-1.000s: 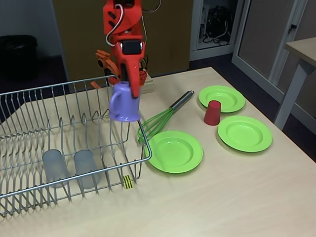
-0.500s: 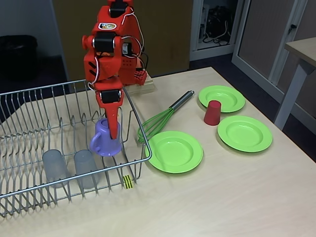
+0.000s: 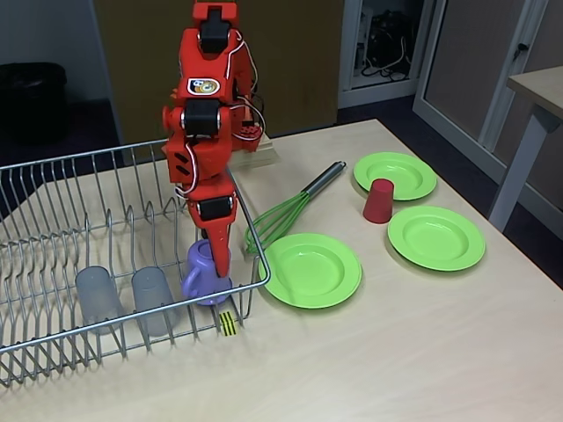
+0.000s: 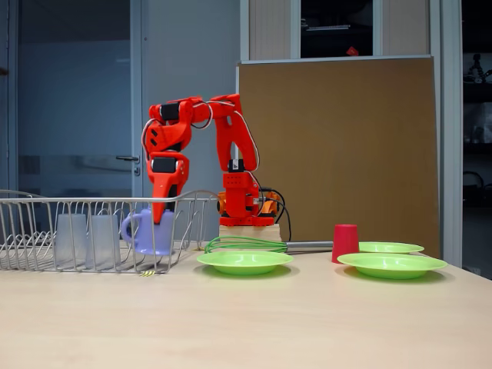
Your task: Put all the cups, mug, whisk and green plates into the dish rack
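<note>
**Mug down in rack, claw still on it**

Your gripper is pointing straight down, closed on the lilac mug, which sits in the dish rack's front right corner. Two grey tumblers stand to its left. The whisk, red cup and three green plates are out on the table.

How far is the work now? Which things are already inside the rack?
Done: two grey tumblers stand in the dish rack. In hand: the gripper is lowering the purple mug into the rack's corner. Left on the table: the whisk, the red cup and three green plates.
</note>
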`<act>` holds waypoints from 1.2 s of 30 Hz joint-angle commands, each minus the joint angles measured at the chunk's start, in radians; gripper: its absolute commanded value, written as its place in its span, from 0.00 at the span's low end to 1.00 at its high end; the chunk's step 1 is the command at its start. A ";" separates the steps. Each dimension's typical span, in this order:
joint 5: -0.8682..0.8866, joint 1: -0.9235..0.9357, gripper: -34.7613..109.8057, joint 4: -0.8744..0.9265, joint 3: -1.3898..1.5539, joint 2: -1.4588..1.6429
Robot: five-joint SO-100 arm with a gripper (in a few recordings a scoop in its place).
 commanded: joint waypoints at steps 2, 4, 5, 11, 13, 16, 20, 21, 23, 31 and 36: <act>-0.044 -0.008 0.26 0.008 -0.083 -0.058; -0.061 -0.008 0.31 0.029 -0.109 -0.086; -0.072 -0.008 0.33 0.043 -0.121 -0.098; -0.098 -0.003 0.43 0.107 -0.186 -0.137; -0.110 0.002 0.46 0.135 -0.213 -0.141; -0.121 0.014 0.48 0.189 -0.268 -0.141; -0.130 0.037 0.48 0.255 -0.342 -0.140; -0.135 0.043 0.48 0.267 -0.354 -0.140; -0.140 0.051 0.48 0.285 -0.371 -0.140; -0.147 0.051 0.47 0.267 -0.370 -0.164; -0.153 0.049 0.45 0.259 -0.442 -0.233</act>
